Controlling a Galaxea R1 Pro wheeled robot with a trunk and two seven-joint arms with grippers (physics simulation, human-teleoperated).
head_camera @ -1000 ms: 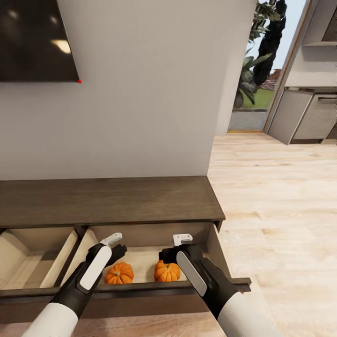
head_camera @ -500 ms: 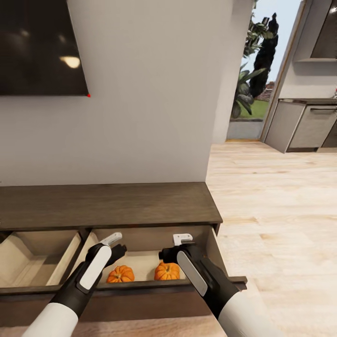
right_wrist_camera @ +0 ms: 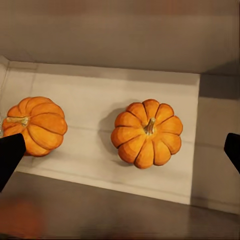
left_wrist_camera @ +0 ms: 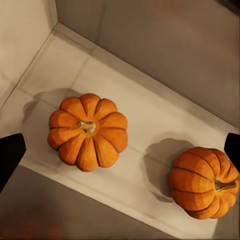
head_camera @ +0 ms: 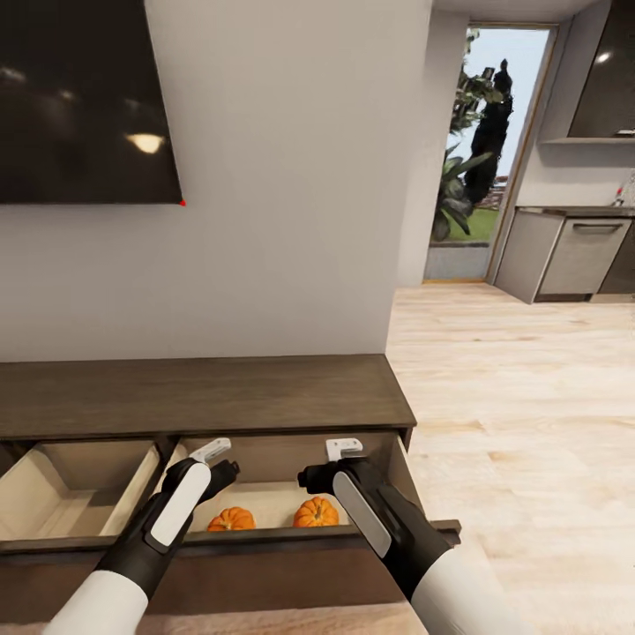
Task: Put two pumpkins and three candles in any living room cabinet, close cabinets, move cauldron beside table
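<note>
Head view, cabinet: the long low dark-brown wood cabinet (head_camera: 203,394) stands against a pale wall, both its pale-lined drawers pulled open.
Head view, pumpkins: two small bright-orange ribbed pumpkins sit apart on the floor of the right drawer, the left pumpkin (head_camera: 231,519) and the right pumpkin (head_camera: 316,512), both partly hidden behind the drawer front.
Head view, grippers: the left gripper (head_camera: 214,454) and the right gripper (head_camera: 344,451) hang over that drawer, each above a pumpkin and touching neither.
Head view, surroundings: a dark wall screen (head_camera: 84,101) hangs above; light wood flooring (head_camera: 520,397) runs to the right.
Left wrist view: both pumpkins (left_wrist_camera: 88,131) (left_wrist_camera: 205,182) lie below on the drawer floor; the dark fingertips (left_wrist_camera: 10,155) sit at opposite edges, jaws spread wide, empty.
Right wrist view: both pumpkins (right_wrist_camera: 146,133) (right_wrist_camera: 34,125) lie below, stems up; the fingertips (right_wrist_camera: 9,156) are far apart, jaws spread, empty.
</note>
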